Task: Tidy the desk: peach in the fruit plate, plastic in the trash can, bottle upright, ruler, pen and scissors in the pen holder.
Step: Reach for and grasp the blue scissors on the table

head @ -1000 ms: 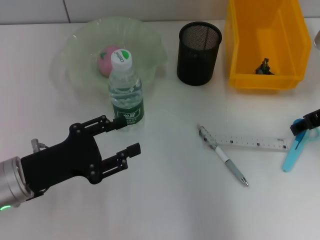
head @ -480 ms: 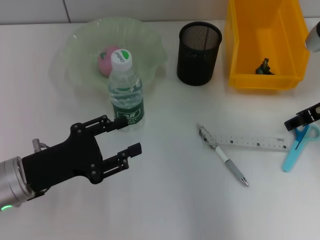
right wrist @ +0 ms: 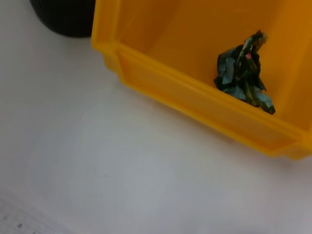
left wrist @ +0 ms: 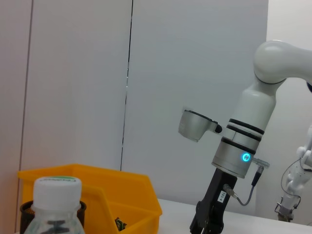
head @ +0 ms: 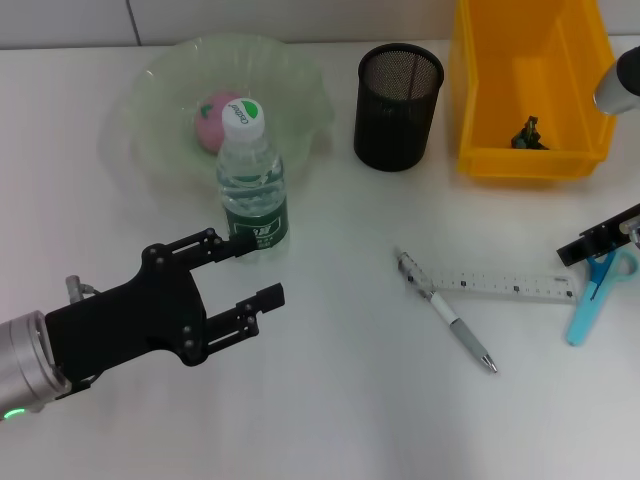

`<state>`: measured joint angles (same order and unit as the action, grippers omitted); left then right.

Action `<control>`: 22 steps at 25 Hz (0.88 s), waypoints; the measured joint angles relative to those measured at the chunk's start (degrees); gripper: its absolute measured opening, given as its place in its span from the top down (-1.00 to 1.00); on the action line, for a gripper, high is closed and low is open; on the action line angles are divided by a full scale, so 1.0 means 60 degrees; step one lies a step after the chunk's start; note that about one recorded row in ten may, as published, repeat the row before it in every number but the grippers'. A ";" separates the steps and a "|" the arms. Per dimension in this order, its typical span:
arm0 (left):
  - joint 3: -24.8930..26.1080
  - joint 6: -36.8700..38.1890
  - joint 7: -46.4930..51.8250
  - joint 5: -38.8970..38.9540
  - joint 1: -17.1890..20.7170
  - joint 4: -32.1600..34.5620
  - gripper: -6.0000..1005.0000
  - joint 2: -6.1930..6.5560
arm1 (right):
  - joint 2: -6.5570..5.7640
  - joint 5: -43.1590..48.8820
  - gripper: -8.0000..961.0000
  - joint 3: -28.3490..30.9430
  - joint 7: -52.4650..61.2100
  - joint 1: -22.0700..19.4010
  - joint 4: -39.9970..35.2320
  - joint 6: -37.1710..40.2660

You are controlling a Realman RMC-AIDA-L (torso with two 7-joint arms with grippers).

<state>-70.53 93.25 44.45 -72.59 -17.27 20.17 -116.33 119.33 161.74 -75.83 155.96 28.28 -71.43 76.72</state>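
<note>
1. The left gripper (head: 252,270) reaches in low from the left, fingers spread, just before the upright bottle (head: 251,180).
2. Ruler (head: 505,286) and pen (head: 450,324) lie mid-desk.
3. The right gripper (head: 600,240) hangs over the scissors (head: 592,298); whether it is parted or closed cannot be told.

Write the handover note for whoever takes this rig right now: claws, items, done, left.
Left claw: open, empty, hovering just in front of the upright clear water bottle.
Right claw: at the desk's right edge over the blue scissors; holds nothing visible.
Done: pink peach in the pale green plate; dark crumpled plastic in the yellow bin; bottle standing.
Left: clear ruler, silver pen and scissors lie on the desk; black mesh pen holder awaits them.
</note>
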 joint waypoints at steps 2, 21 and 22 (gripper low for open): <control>-0.0004 0.0000 0.0004 0.0000 -0.0004 0.0006 -0.27 -0.0004 | -0.0005 0.0000 -0.53 -0.0001 -0.0012 -0.0008 0.0000 -0.0001; 0.0022 0.0001 0.0012 0.0000 -0.0008 0.0019 -0.27 -0.0020 | -0.0012 0.0045 0.08 -0.0003 -0.0147 -0.0111 -0.0099 0.0016; 0.0023 0.0001 0.0012 0.0000 -0.0007 0.0015 -0.27 -0.0021 | -0.0012 0.0044 0.08 -0.0003 -0.0148 -0.0129 -0.0118 0.0015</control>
<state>-70.39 93.25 44.52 -72.60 -17.31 20.27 -116.45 119.26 162.00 -75.85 155.07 27.50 -72.14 76.81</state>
